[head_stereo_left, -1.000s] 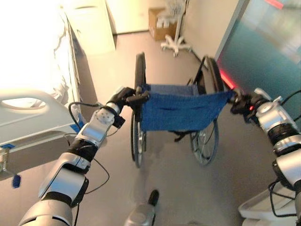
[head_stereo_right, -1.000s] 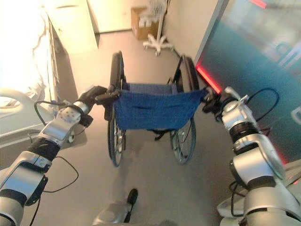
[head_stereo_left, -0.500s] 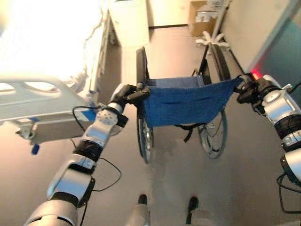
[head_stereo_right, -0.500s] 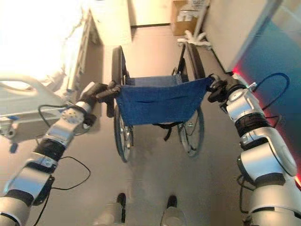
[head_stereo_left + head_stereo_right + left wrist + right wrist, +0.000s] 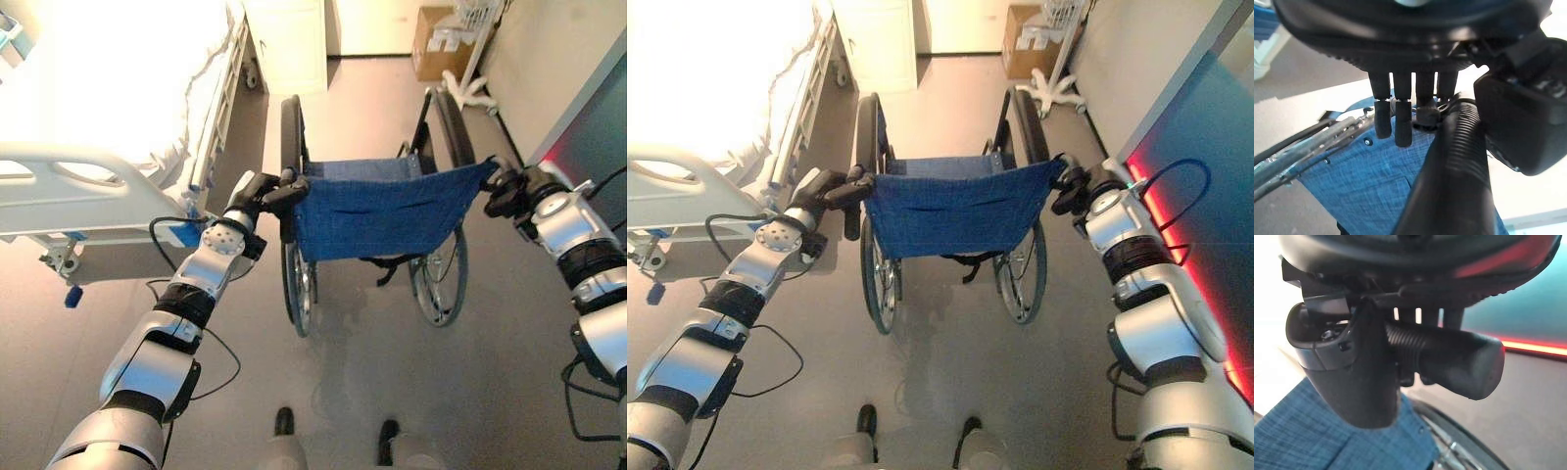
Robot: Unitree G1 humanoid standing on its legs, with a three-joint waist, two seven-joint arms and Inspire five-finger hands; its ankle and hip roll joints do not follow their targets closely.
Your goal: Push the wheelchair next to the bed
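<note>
Hands both grip: left hand [image 5: 257, 192] and right hand [image 5: 509, 192] each clasp one wheelchair [image 5: 377, 211] handle beside one bed [image 5: 118, 127].

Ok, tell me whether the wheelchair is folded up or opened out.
Opened out. The wheelchair's blue backrest cloth stretches flat between the two push handles, and its big wheels stand well apart, each on the floor.

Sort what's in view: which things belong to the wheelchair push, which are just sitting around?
Job:
wheelchair, in the aisle to the right of the bed
bed
left hand, curled round the left push handle
right hand, curled round the right push handle

Lying about:
white cabinet
cardboard box
wheeled stand
</note>
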